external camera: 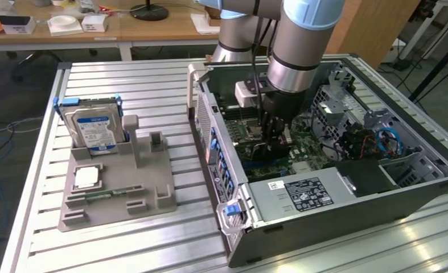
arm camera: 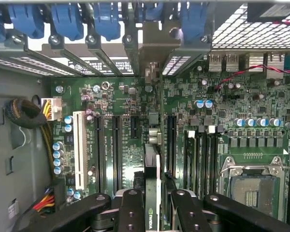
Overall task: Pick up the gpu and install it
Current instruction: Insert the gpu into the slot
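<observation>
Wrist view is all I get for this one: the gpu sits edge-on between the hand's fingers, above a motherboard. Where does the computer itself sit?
Observer: The computer case lies on its side, open upward, on a slatted metal table.
Operator: Anything beside it?
Observer: A grey fixture lies on the exterior view's left, apart from the case, with a hard drive standing upright in it.
Operator: And the arm?
Observer: The arm hangs nearly vertical over the case, with its hand down inside.
</observation>
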